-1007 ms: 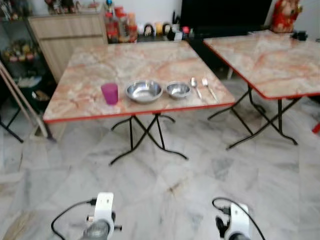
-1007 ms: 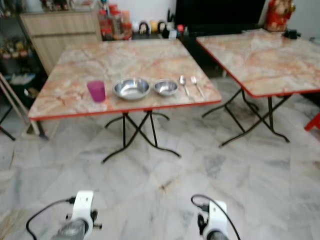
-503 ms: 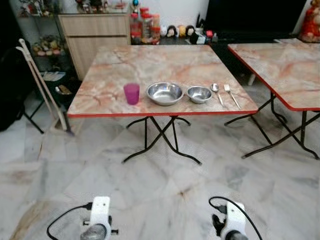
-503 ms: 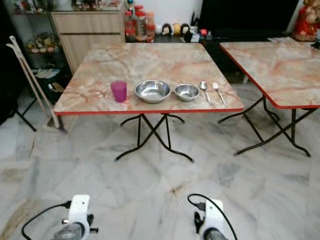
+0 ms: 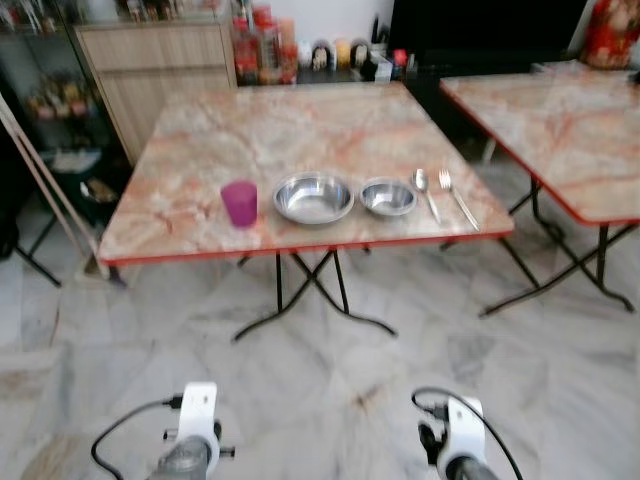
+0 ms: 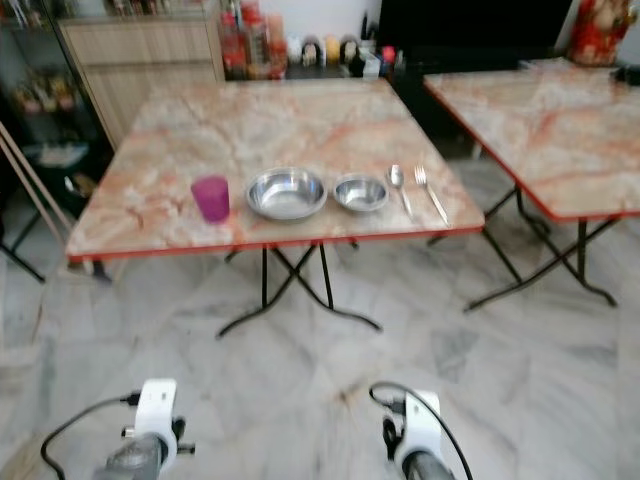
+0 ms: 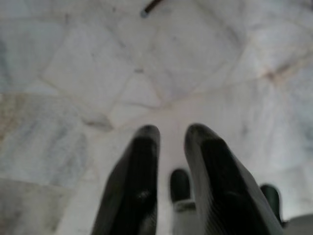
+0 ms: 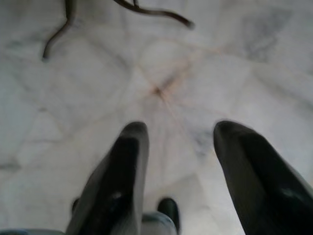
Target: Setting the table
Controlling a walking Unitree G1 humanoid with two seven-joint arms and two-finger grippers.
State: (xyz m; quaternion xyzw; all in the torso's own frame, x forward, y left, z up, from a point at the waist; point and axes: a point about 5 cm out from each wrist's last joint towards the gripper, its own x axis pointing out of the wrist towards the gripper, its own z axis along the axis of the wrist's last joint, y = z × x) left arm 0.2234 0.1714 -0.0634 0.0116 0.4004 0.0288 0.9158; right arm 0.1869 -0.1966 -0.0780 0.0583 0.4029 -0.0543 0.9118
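Fingers point(image 8: 124, 171) of the right gripper point(image 8: 181, 134) are spread wide over the marble floor point(image 5: 330, 380); the left gripper point(image 7: 171, 134) is seemingly narrowly parted. On the table point(image 5: 300, 130), cup point(image 5: 240, 203), large bowl point(image 5: 313, 197), small bowl point(image 5: 388, 196), spoon point(image 5: 424, 190) and fork point(image 5: 456, 198) are lined up.

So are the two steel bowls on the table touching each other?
Apart. The left eye view shows a strip of tabletop between the large bowl and the small bowl.
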